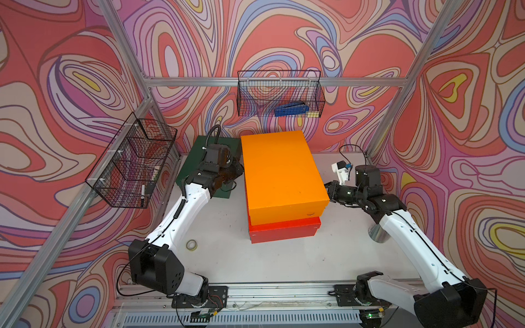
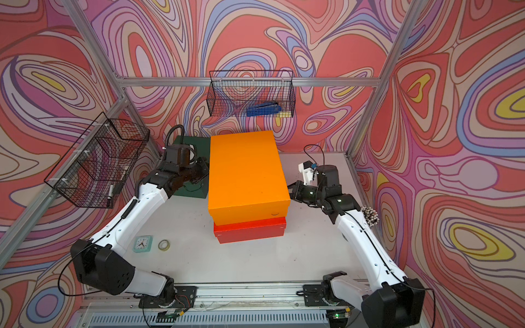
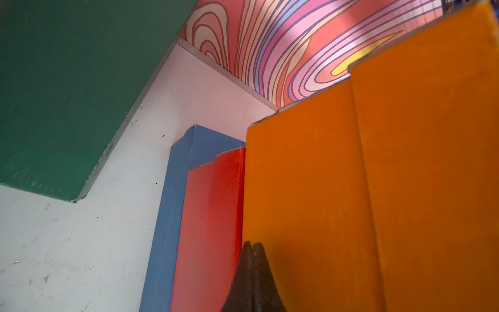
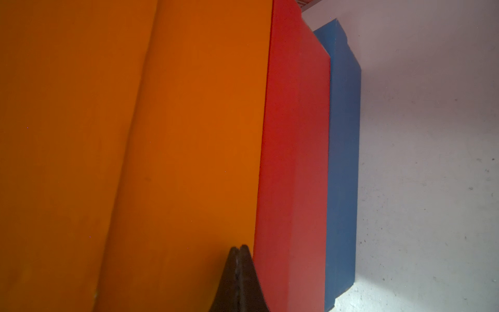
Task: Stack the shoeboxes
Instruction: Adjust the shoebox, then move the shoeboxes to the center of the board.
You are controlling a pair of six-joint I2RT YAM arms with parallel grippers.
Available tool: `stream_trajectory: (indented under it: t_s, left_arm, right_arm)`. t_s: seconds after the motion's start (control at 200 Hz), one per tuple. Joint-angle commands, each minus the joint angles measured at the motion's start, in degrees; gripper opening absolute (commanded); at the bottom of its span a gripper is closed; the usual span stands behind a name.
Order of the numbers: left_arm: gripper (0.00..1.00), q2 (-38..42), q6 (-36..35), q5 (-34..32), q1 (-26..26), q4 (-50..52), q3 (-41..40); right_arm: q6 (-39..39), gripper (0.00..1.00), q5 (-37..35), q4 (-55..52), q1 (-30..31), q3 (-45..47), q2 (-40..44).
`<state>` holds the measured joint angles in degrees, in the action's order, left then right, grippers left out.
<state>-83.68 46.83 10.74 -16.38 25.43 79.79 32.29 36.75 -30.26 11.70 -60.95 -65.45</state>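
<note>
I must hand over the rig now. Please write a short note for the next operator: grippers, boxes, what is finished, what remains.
Left gripper: shut, empty, tip at one long side of the orange box.
Right gripper: shut, empty, tip at the opposite side.
Pile on the table: orange box on red box on blue box.
Green box lies alone beside the pile, on the left gripper's side.
Done: three boxes stacked. Left: put the green box on top.
</note>
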Motion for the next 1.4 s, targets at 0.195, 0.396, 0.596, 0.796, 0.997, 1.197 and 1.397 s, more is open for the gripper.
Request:
stream_trajectory:
  t_s: [0.195,0.396,0.596,0.796,0.997,1.197,1.397]
  left_arm:
    - [0.00,4.9,-1.3,-2.7,0.4,3.0,-3.8]
    - [0.00,13.1,1.1,-9.0,1.1,2.5,-16.1]
    - [0.00,11.7,4.7,-6.4,1.1,-1.6,-25.7]
    - [0.00,4.6,9.7,-1.3,1.1,-13.8,-31.4]
    - [0.00,-3.6,10.9,1.4,1.1,-19.9,-30.0]
    - [0.00,-9.0,12.9,3.5,-0.1,-24.2,-28.8]
    - [0.00,-13.5,14.5,3.1,-4.9,-26.0,-26.1]
  right_arm:
    - [-4.2,0.00,-9.0,-6.9,0.3,-1.3,1.4]
    - [-4.0,0.00,-12.7,-5.4,-1.3,0.5,-2.2]
    - [-4.1,0.00,-11.9,-3.2,-3.6,1.6,-4.3]
    - [-4.6,0.00,-14.0,-3.6,-4.7,1.2,-3.0]
    - [-6.7,0.00,-17.5,-7.4,-5.2,-3.5,-1.2]
    - [-6.0,0.05,-17.7,-7.2,-5.2,-10.4,-1.2]
    - [-3.1,0.20,-10.7,0.6,-5.2,-15.4,-2.9]
